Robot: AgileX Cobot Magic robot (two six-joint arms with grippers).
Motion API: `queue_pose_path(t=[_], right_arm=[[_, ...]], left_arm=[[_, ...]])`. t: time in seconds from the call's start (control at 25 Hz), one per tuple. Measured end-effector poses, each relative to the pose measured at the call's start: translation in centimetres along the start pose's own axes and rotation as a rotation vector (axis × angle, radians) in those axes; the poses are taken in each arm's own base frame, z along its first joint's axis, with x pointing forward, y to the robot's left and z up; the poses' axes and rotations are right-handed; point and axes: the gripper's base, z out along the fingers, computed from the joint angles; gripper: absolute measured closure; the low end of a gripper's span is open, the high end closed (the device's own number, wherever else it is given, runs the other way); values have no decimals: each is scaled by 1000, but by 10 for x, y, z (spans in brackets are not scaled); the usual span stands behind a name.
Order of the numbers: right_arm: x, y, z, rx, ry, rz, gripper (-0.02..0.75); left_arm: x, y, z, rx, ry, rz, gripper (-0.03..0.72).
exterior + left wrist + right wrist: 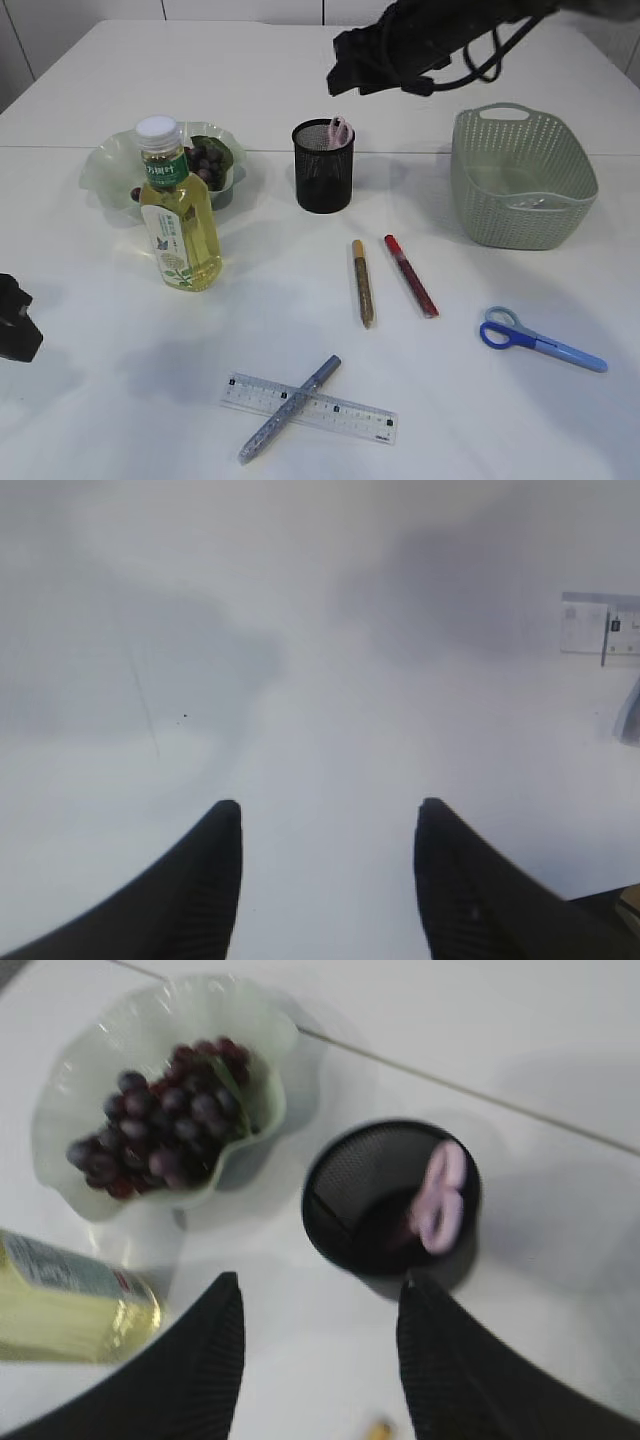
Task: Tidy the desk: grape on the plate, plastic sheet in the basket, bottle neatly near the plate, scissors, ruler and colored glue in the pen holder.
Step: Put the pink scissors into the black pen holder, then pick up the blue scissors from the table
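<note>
Landmark: pen holder (323,166), pink scissors (340,130) standing upright inside.
Ruler (308,408): lies flat, well in front of the holder, long axis left-right.
Right gripper (320,1360): above holder, jaws apart, empty.
Left gripper (328,880): jaws apart, empty.

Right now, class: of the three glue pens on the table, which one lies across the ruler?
The blue glue pen, nearest the camera, lies diagonally over the clear ruler. The gold one and red one lie directly on the table.
</note>
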Motion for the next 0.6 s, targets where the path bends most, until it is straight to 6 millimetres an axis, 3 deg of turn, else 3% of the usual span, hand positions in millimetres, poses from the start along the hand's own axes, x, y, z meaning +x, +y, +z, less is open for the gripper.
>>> queue_pose_path(t=[0.2,0.32,0.6], right_arm=[[-4,13,-65,173,168,-2,358],[-1,22,-94,212,217,-7,365],[35,32,-131,274,395,-55,366]], left_arm=[[0,0,0,0,0,0,283],[0,0,0,0,0,0,284],[-1,0,0,0,-14,0,284]])
